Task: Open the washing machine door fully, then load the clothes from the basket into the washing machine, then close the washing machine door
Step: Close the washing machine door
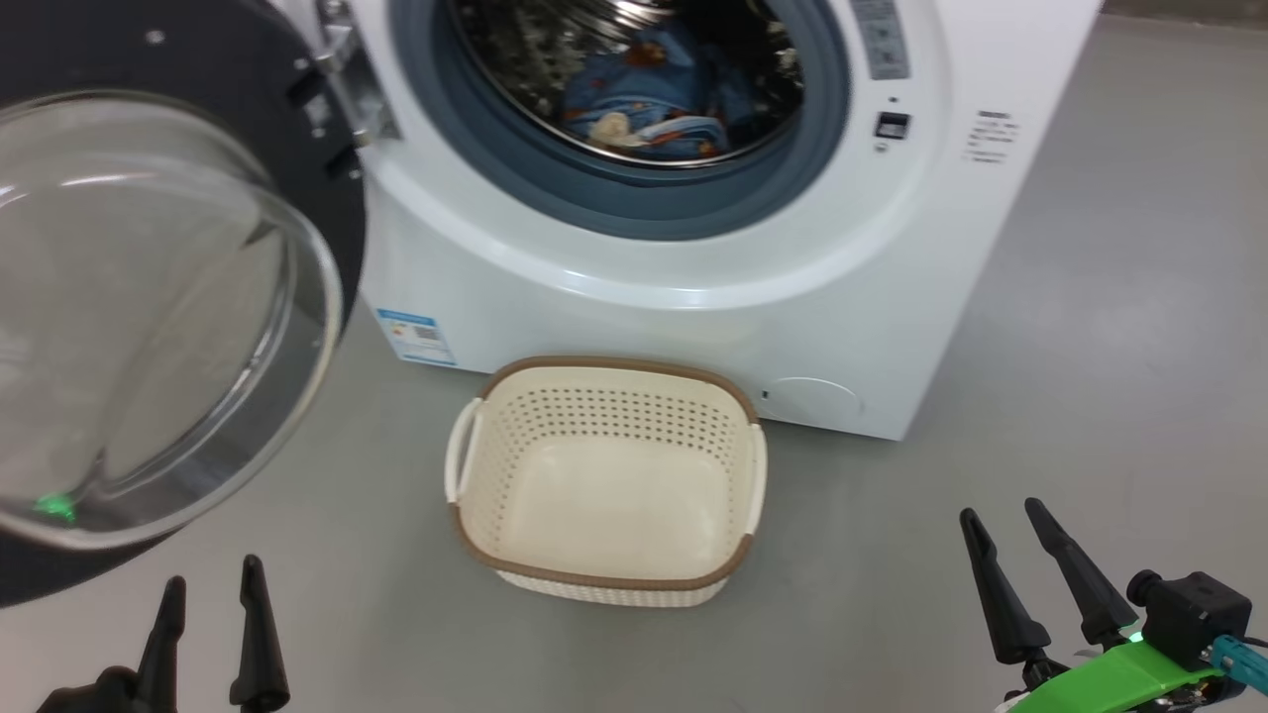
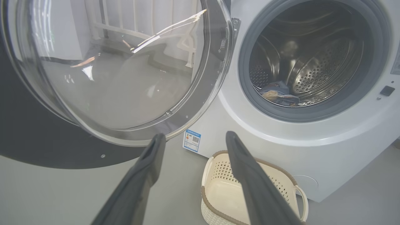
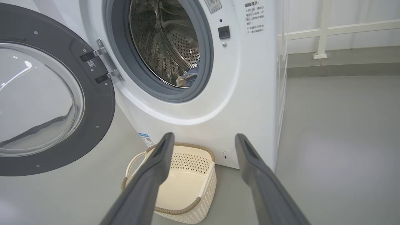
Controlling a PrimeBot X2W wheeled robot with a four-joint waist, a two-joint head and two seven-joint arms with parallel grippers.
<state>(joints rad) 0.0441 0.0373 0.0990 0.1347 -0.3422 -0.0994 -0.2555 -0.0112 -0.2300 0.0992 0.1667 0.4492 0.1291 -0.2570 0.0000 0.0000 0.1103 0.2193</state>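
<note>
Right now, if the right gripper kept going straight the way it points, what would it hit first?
Most likely the washing machine, on its white front below the drum opening; the right gripper aims above the basket. Depth is uncertain.

Bright even light; glare streaks on washing machine door [image 2: 125, 78]; wrist views bowed at edges

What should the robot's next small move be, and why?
Probably reach the left gripper toward the washing machine door to begin swinging it shut: the basket is empty, the clothes lie inside the washing machine, the door stands wide open on that side, and that gripper is open, holding nothing.
</note>
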